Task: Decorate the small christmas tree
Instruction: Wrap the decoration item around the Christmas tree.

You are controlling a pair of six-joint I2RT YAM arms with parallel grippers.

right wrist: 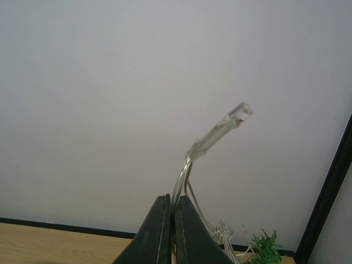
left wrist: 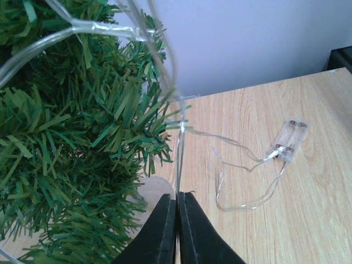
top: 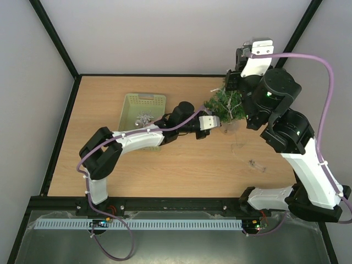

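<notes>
The small christmas tree (top: 223, 104) stands at the back right of the table; its bushy green needles (left wrist: 71, 137) fill the left of the left wrist view. A clear string of lights (left wrist: 179, 137) lies draped over the branches. My left gripper (left wrist: 177, 193) is at the tree's left side, low by its wooden foot (left wrist: 151, 187), shut on a strand of that wire. My right gripper (right wrist: 171, 197) is held high behind the tree, shut on the string's end, and a clear bulb (right wrist: 240, 110) sticks up above its jaws. The string's clear battery box (left wrist: 290, 140) lies on the table.
A pale green basket (top: 144, 107) holding several small silver ornaments (top: 144, 117) sits left of the tree, partly under my left arm. Loose loops of wire (left wrist: 242, 181) trail across the wood to the battery box (top: 256, 164). Walls close off the back and the sides.
</notes>
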